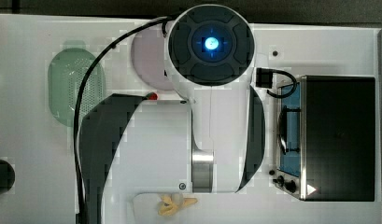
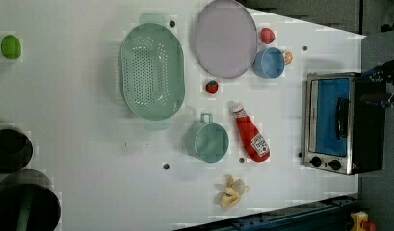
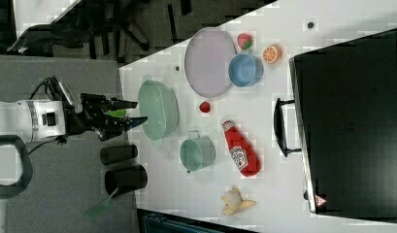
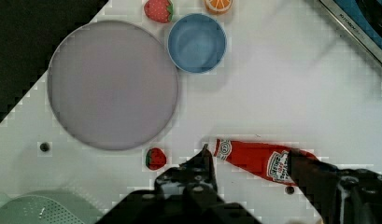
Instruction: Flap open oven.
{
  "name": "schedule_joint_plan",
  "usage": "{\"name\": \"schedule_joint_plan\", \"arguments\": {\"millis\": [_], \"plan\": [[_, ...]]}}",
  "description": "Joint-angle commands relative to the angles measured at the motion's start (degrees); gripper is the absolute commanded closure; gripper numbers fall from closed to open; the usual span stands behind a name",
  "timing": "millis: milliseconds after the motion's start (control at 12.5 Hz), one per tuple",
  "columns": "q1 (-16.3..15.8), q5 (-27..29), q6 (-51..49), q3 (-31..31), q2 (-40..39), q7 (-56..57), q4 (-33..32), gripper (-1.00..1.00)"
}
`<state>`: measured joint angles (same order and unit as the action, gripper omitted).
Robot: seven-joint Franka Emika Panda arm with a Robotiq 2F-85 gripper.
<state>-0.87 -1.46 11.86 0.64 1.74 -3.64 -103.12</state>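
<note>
Oven (image 2: 336, 122) sits at the desk (image 2: 79, 96) edge on the left view's right, well apart from the clutter. Door shut; glass blue, bar handle (image 2: 342, 118) across the door, two knobs (image 2: 324, 163) at one end. In the right view the handle (image 3: 279, 127) stands proud of the door face, with a gap behind the bar.

Gripper (image 3: 130, 111) is high above the desk, far from the oven. Fingers (image 4: 205, 163) part open, holding nothing. In the wrist view the ketchup bottle (image 4: 258, 158) lies on the desk between them, far below. Strawberry (image 4: 155, 158), plate (image 4: 113, 84) and blue bowl (image 4: 197, 43) lie nearby; a corner of the oven frame (image 4: 352, 28) shows at the picture's edge.

Judgement: approach not yet begun, door untouched.

How to do it well:
- Travel over to the oven first, staying high above bottle and bowl.
- Come down at the middle of the bar, not the knob end, so the door swings evenly.
- Hook one finger behind the bar, or close both on it across its thickness.
- Pull along the door's arc away from the oven body, not straight out; a straight tug would likely drag the whole oven across the desk.
- Hinge side cannot be told from here; check before pulling.
</note>
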Motion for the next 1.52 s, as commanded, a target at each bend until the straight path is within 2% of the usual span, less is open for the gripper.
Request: {"name": "schedule_joint_plan", "arguments": {"millis": [80,240,400,480,960,1040,1280,1520], "plan": [[2.3,2.0,-8.3,2.1,19.9,-3.3,-13.0,-0.60],[2.3,2.0,-8.3,2.1,19.9,-3.3,-13.0,-0.99],[2.3,2.0,-8.3,2.1,19.9,-3.3,-13.0,-1.00],[2.3,2.0,-8.3,2.1,19.9,-3.3,-13.0,-0.89],[2.6,2.0,-8.3,2.7,19.6,-3.3,-13.3,0.56],[2.7,1.9,-8.3,3.1,19.4,-3.3,-13.8,0.65],[3.2,1.7,-6.8,4.5,18.1,-2.1,-15.1,0.65],[3.7,-0.6,-3.2,6.9,15.6,8.6,-16.3,0.65]]}}
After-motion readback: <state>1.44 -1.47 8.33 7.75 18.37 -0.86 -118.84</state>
